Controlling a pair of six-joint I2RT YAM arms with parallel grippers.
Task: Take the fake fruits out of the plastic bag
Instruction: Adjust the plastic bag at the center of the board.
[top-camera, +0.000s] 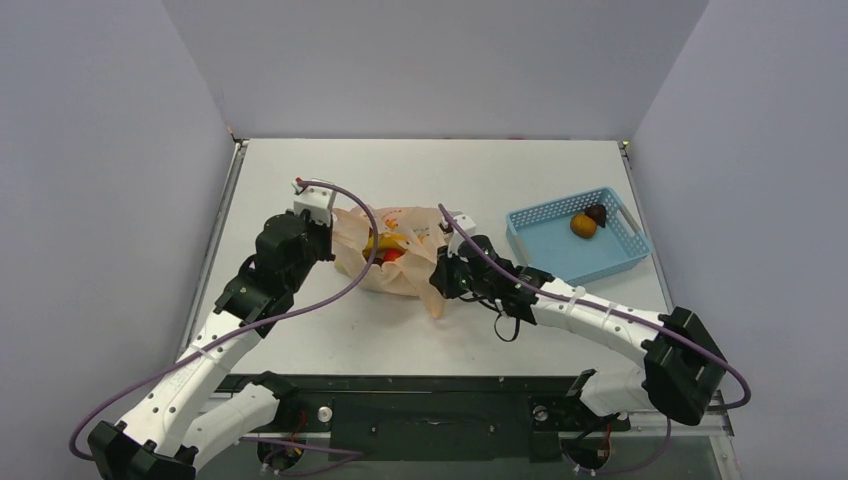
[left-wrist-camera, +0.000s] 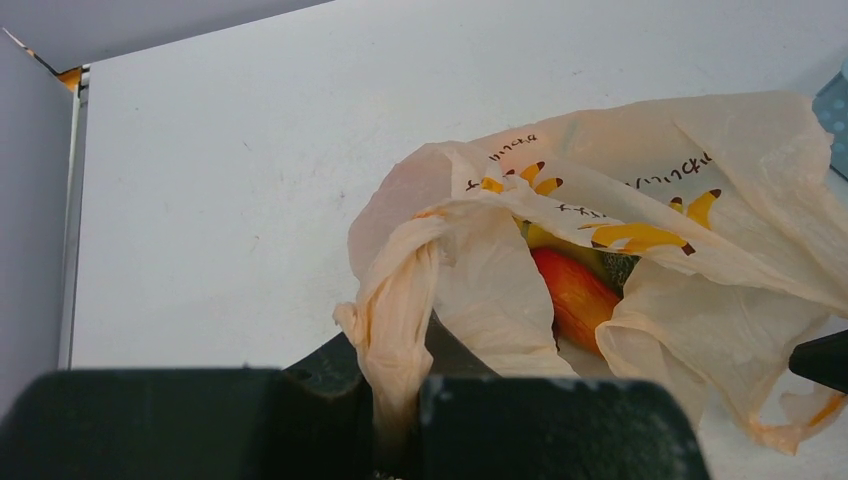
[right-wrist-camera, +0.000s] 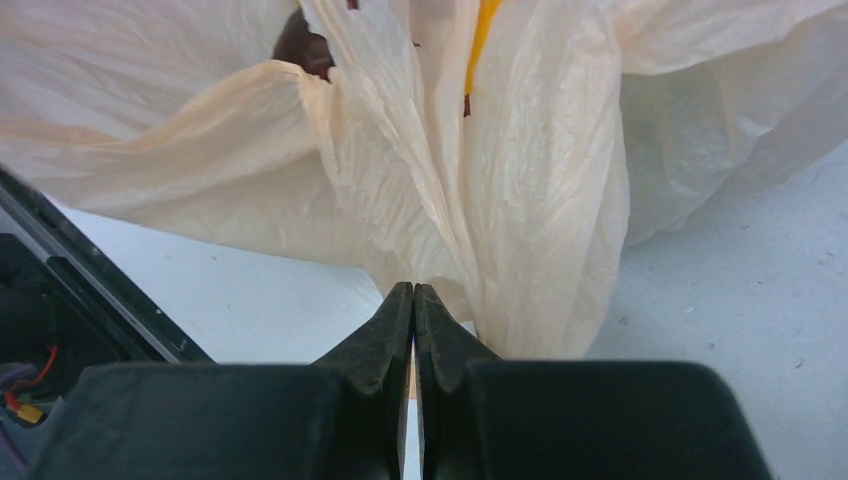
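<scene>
the left gripper (left-wrist-camera: 398, 425) is clamped on a twisted rope of the plastic bag (left-wrist-camera: 700, 160); the film is bunched between its dark fingers and rises from them to the bag's near rim. the right gripper (right-wrist-camera: 413, 295) has its jaws pressed together with hardly a gap, a gathered fold of the same bag hanging loose behind their tips and a thin sliver of peach film showing between them. the bag sits on the white table (top-camera: 300, 170), a little left of the middle, held by the left gripper only with its mouth gaping upward. inside the opening the left wrist view shows a red-orange fruit (left-wrist-camera: 575, 295) lying against the film, a yellow fruit (left-wrist-camera: 540, 237) just behind it and a patch of dark green fruit (left-wrist-camera: 620, 268) beside them. well apart to the right, the light blue basket (top-camera: 625, 255) holds an orange (top-camera: 583, 226) and a dark maroon fruit (top-camera: 596, 212), the two touching.
</scene>
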